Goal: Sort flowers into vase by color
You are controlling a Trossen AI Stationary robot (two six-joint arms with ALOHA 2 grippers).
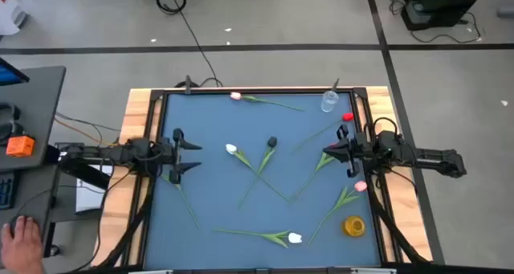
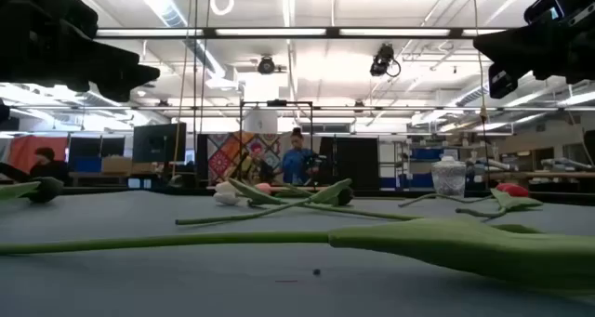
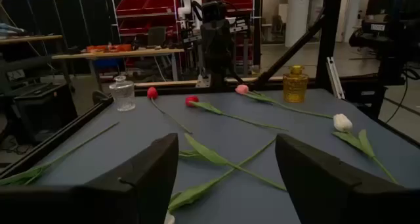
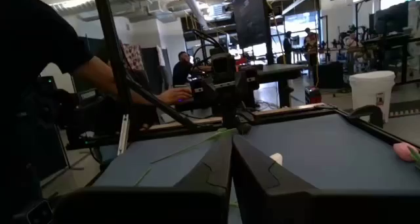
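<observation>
Long green stem and leaf (image 2: 446, 243) right under the low camera's nose, running across the bottom of the frame on my desk (image 2: 139, 289). Further back, at centre, crossed tulips (image 2: 279, 198), a clear glass vase (image 2: 448, 178) at right, a red head (image 2: 513, 189) beside it.

From the high view: my left gripper (image 1: 186, 153) hovers at the left edge, fingers spread wide, empty. My right gripper (image 1: 336, 151) sits at the right edge; I cannot tell its state from here. Between them, a white tulip (image 1: 231, 149) and a black one (image 1: 272, 142) with stems crossing. A pink-headed one (image 1: 235, 96) lies at top, another white (image 1: 295, 238) at bottom centre, the yellow vase (image 1: 353, 225) lower right.

Left wrist view: both fingers (image 3: 147, 178) well apart, flowers spread ahead.

Right wrist view: my fingers (image 4: 203, 178) pressed together, holding nothing.

The risk: those crossed stems. Lift one and I judge it drags its neighbour. The thin stems could also slip from my grip, and both vases look easy to tip.
</observation>
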